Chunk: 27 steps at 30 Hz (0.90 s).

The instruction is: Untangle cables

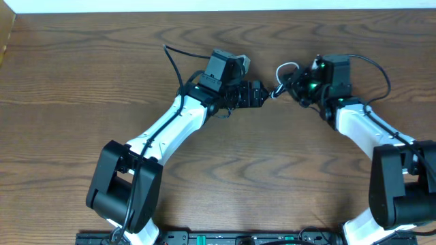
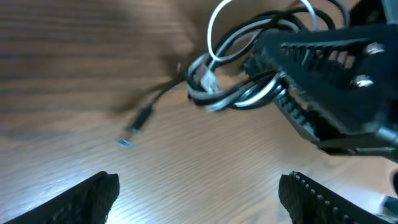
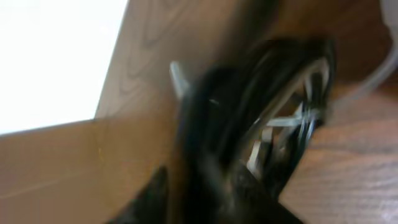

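The cables [image 1: 281, 71], one black and one white, hang in a small tangled coil [image 2: 231, 98] between my two grippers. A black plug end [image 2: 139, 121] sticks out of the coil in the air above the wood. My left gripper [image 1: 261, 95] is open just short of the coil, and in its wrist view [image 2: 199, 190] the fingers stand wide apart with only bare table between them. My right gripper [image 1: 290, 88] has a finger on either side of the coil [image 2: 268, 74]. Its own wrist view is blurred and shows the black and white loops [image 3: 287, 118] close up. Whether it grips them is unclear.
The wooden table [image 1: 218, 170] stretches around both arms. A thicker black arm wire [image 1: 172, 62] runs back from the left arm, and another [image 1: 379, 71] loops behind the right arm. The table's far edge [image 1: 218, 9] lies beyond the coil.
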Each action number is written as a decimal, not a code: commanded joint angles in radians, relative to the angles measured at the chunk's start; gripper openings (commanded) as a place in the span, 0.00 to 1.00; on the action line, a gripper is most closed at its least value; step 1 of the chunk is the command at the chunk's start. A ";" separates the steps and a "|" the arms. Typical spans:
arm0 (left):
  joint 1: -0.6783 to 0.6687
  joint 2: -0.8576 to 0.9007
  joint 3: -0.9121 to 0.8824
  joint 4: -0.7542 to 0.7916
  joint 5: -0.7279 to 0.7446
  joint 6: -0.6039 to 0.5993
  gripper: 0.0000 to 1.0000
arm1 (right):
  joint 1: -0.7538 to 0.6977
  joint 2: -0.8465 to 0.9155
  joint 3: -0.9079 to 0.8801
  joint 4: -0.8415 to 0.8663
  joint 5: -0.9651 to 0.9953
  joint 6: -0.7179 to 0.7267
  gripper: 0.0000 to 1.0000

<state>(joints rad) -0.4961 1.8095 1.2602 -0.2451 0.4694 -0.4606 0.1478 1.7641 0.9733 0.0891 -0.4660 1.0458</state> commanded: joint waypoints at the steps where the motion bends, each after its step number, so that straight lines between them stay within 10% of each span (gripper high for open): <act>1: -0.003 -0.014 0.002 -0.017 -0.074 0.022 0.88 | 0.023 -0.018 0.007 -0.030 0.073 -0.038 0.47; 6: -0.003 -0.014 0.002 -0.035 -0.074 0.023 0.88 | 0.016 -0.018 0.007 -0.134 0.134 -0.063 0.84; 11: -0.005 -0.014 0.002 -0.042 -0.074 0.063 0.88 | -0.013 -0.044 0.008 -0.124 0.008 -0.067 0.99; 27: -0.021 -0.014 0.002 -0.052 0.022 0.206 0.96 | -0.152 -0.309 0.008 -0.640 0.528 -0.358 0.99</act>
<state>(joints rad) -0.5022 1.8095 1.2602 -0.2951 0.4271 -0.3542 0.0395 1.5036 0.9749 -0.5358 -0.0895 0.7918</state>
